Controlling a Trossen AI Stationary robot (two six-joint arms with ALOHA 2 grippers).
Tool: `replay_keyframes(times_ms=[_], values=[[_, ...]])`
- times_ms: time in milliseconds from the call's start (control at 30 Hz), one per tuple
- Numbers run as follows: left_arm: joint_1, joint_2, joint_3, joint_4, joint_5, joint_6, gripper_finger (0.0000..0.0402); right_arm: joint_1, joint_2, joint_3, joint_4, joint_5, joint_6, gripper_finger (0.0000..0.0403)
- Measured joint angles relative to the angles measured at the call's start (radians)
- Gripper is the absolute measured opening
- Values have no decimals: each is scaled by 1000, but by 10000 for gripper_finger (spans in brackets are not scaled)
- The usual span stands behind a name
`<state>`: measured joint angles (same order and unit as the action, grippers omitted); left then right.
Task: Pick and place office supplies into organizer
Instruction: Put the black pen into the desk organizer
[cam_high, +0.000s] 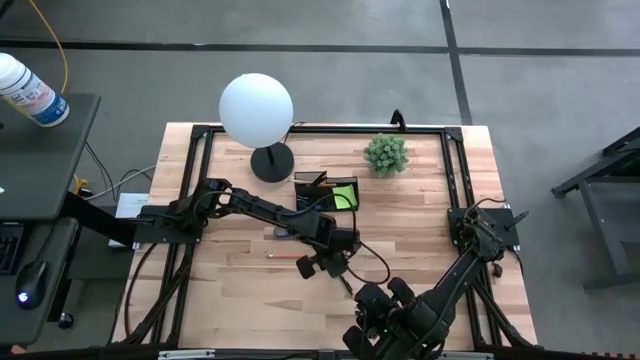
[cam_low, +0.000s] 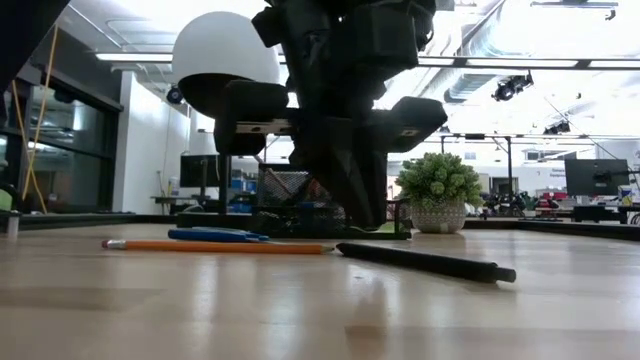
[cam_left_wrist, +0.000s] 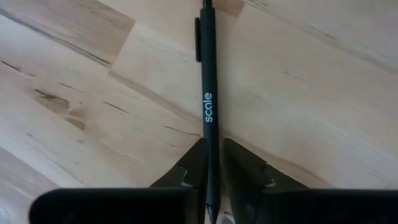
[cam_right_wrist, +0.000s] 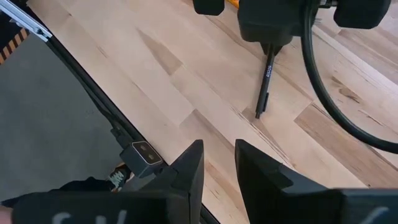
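- Left claw (cam_left_wrist: 213, 167) is sitting low over the table, fingers a tiny bit apart on each side of the black pen (cam_left_wrist: 208, 93), which is lying flat on the wood.
- If I pinch only its end, I would be risking it tipping or slipping.
- I am waiting far from the organizer (cam_high: 326, 191), so a loose pen may be dropping on the way.
- Right claw (cam_right_wrist: 217, 163) is hanging nearby, partly open and empty.
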<state>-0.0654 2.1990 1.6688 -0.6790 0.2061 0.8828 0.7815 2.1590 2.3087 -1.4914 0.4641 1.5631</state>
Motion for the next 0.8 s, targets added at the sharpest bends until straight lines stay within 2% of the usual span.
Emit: replay_keyframes(times_ms=[333, 500, 800], values=[[0, 0, 1, 40, -13, 3, 84, 0, 0, 0, 0, 1, -1, 82], [0, -2, -11, 38, 35, 2, 102, 0, 0, 0, 0, 1, -1, 82], [0, 26, -10, 81, 37, -17, 117, 0, 0, 0, -1, 1, -1, 82]])
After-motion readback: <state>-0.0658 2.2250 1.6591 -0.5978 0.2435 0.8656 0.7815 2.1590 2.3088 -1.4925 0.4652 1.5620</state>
